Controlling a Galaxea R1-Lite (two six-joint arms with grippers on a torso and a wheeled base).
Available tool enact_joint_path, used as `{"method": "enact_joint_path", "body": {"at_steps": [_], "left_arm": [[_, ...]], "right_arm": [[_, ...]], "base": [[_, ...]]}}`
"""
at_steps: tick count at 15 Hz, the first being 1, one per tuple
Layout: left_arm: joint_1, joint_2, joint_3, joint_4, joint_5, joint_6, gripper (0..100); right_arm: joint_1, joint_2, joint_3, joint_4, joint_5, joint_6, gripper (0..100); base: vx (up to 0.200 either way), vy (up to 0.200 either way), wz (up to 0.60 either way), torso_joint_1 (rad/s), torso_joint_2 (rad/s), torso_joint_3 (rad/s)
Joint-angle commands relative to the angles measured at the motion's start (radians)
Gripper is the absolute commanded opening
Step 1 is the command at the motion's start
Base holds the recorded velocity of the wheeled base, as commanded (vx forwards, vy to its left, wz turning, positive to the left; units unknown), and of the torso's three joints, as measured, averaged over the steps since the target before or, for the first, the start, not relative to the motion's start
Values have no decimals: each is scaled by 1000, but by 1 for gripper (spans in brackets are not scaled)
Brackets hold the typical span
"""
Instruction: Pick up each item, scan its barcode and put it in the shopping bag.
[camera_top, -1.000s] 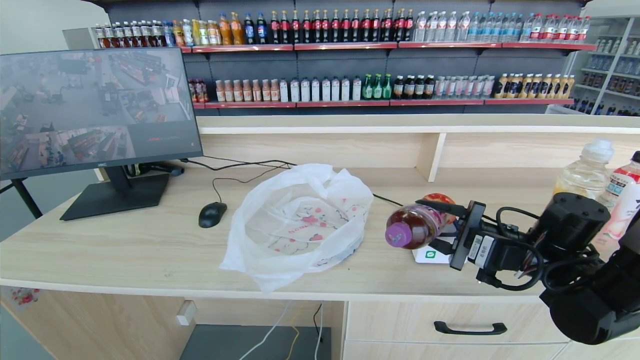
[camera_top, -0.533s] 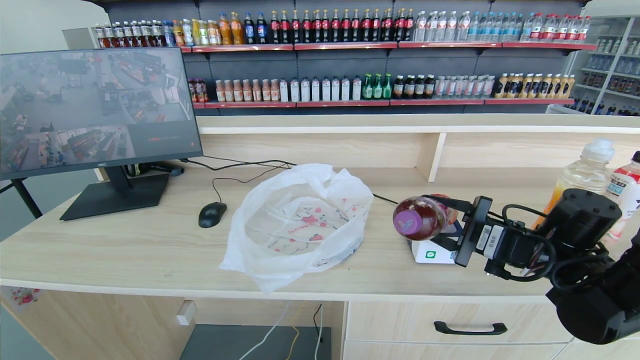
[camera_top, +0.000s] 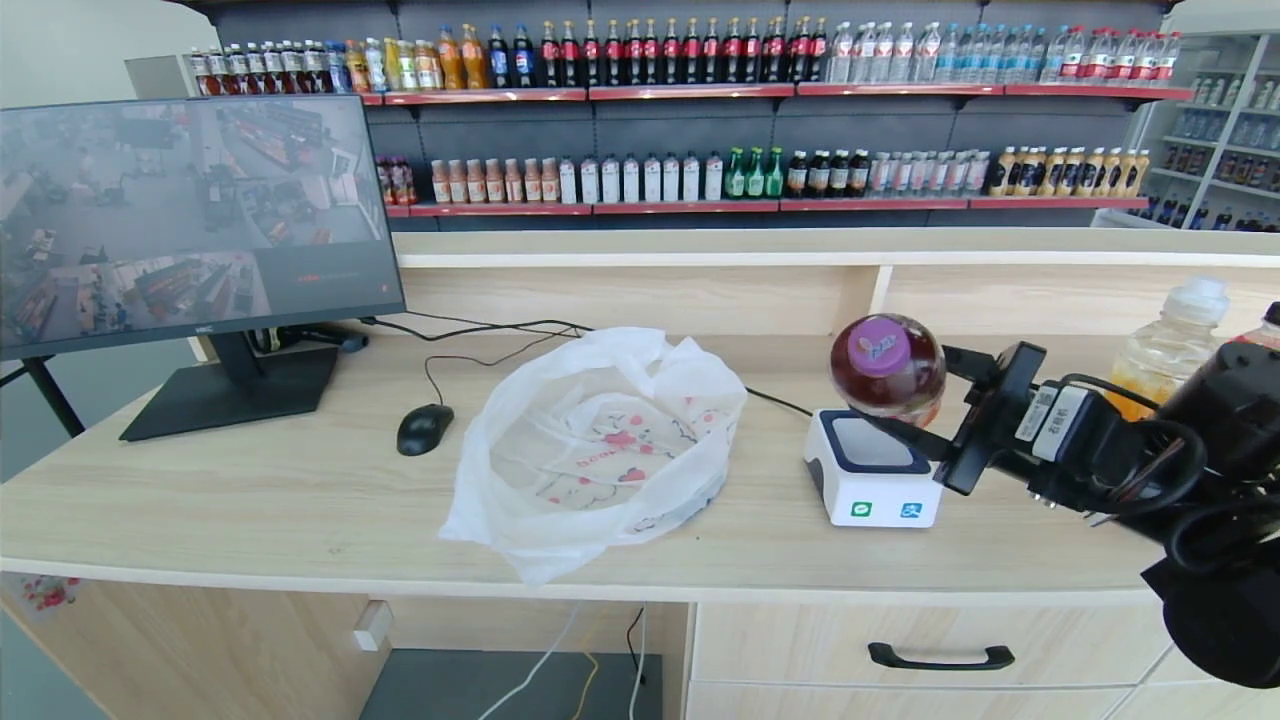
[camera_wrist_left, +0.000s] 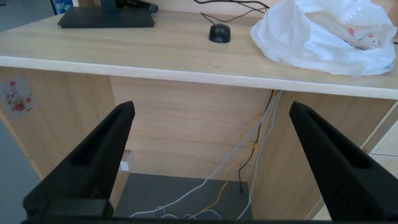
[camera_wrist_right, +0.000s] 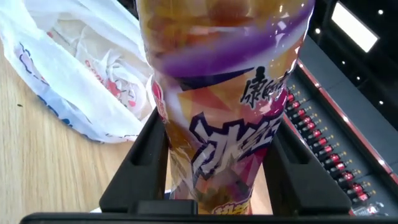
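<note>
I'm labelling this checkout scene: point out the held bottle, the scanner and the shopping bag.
bottle (camera_top: 890, 390), head view, brown body below the cap.
scanner (camera_top: 870, 448), head view, dark window on top.
shopping bag (camera_top: 595, 455), head view, printed inner side.

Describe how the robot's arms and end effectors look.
The right arm is black with rounded cylindrical joints, looping black cables and white stickers near the wrist. Both end effectors are black: the right end effector flat-sided, the left end effector wedge-shaped.

The pale wooden counter carries a monitor at its left, a black mouse near it, an open white shopping bag in the middle, a small white scanner just right of the bag, and a clear bottle at the far right
</note>
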Motion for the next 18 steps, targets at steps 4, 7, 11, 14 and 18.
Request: {"method": "enact_joint_path", "body": {"at_steps": [4, 7, 11, 14, 18], "left_arm": [[0, 0, 2, 0, 0, 0, 100], [0, 0, 0, 0, 0, 0, 100], [0, 0, 2, 0, 0, 0, 100], [0, 0, 0, 0, 0, 0, 100], [0, 0, 0, 0, 0, 1, 100]], "right_arm": [[91, -162, 28, -2, -271, 167, 0], [162, -167, 40, -2, -345, 240, 0], [235, -204, 49, -2, -610, 508, 0], [241, -202, 75, -2, -783, 743, 0], [241, -201, 141, -2, -837, 799, 0]], "base": [[0, 0, 0, 0, 0, 0], [0, 0, 0, 0, 0, 0], [0, 0, 0, 0, 0, 0], [0, 0, 0, 0, 0, 0], [0, 0, 0, 0, 0, 0]]}}
